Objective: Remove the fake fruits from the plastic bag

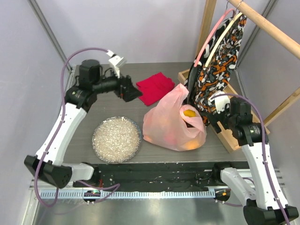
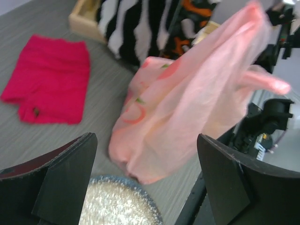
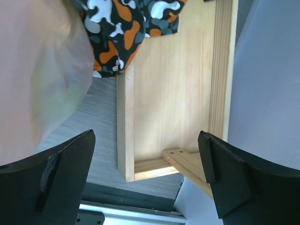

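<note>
The pale pink plastic bag (image 1: pixel 171 123) stands bulging in the middle of the table, its handles up. An orange fake fruit (image 1: pixel 189 113) shows at the bag's mouth, and another orange shape (image 1: pixel 190 145) shows through its lower right side; the other fruits are hidden. My left gripper (image 1: pixel 133 93) is open and empty, raised behind and left of the bag. In the left wrist view the bag (image 2: pixel 187 108) lies ahead of the open left gripper (image 2: pixel 147 180). My right gripper (image 1: pixel 212 116) is open and empty just right of the bag. In the right wrist view the right gripper (image 3: pixel 147 176) has the bag (image 3: pixel 37 70) at its left.
A round glittery plate (image 1: pixel 116 139) lies left of the bag, also in the left wrist view (image 2: pixel 117 206). A folded red cloth (image 1: pixel 154 87) lies behind. A wooden rack base (image 1: pixel 230 137) with a hanging camouflage garment (image 1: pixel 218 70) stands at right, close to my right arm.
</note>
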Robot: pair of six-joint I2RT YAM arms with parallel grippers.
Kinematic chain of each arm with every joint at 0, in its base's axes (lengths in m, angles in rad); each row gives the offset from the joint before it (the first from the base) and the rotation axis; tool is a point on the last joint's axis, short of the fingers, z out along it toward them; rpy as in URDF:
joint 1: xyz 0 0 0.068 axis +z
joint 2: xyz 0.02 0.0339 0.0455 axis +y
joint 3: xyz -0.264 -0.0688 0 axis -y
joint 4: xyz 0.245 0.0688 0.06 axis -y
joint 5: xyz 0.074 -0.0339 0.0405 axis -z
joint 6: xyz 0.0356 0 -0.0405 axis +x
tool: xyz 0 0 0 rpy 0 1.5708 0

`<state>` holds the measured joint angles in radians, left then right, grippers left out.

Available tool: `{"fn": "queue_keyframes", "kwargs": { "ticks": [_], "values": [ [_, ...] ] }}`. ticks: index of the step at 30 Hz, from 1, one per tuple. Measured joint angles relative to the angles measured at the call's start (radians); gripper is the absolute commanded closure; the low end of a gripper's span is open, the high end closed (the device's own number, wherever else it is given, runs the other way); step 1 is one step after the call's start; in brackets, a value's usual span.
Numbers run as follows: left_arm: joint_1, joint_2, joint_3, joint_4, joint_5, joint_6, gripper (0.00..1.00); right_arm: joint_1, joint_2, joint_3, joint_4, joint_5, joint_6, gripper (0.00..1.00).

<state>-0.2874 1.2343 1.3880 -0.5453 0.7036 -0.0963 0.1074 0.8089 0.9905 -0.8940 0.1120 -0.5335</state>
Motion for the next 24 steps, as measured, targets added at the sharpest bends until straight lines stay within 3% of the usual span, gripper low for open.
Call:
{"fn": "queue_keyframes", "kwargs": {
  "ticks": [4, 8, 13, 19, 24],
  "values": [
    [-0.186, 0.138, 0.198, 0.011, 0.003, -0.002, 0.09, 0.000, -0.044, 0.098, -0.118, -0.104, -0.115, 0.03],
    [-0.316, 0.229, 0.268, 0.052, -0.043, -0.030, 0.11, 0.000, -0.065, 0.253, -0.237, -0.242, -0.207, 0.03],
    [-0.339, 0.316, 0.284, 0.099, -0.121, -0.100, 0.11, 0.000, -0.045, 0.455, -0.338, -0.370, -0.214, 0.04],
    [-0.363, 0.370, 0.318, 0.126, -0.148, -0.138, 0.12, 0.000, 0.088, 0.613, -0.400, -0.538, -0.206, 0.04],
    [-0.404, 0.372, 0.340, 0.146, -0.095, -0.152, 0.24, 0.000, 0.170, 0.632, -0.433, -0.651, -0.230, 0.03]
  ]
}}
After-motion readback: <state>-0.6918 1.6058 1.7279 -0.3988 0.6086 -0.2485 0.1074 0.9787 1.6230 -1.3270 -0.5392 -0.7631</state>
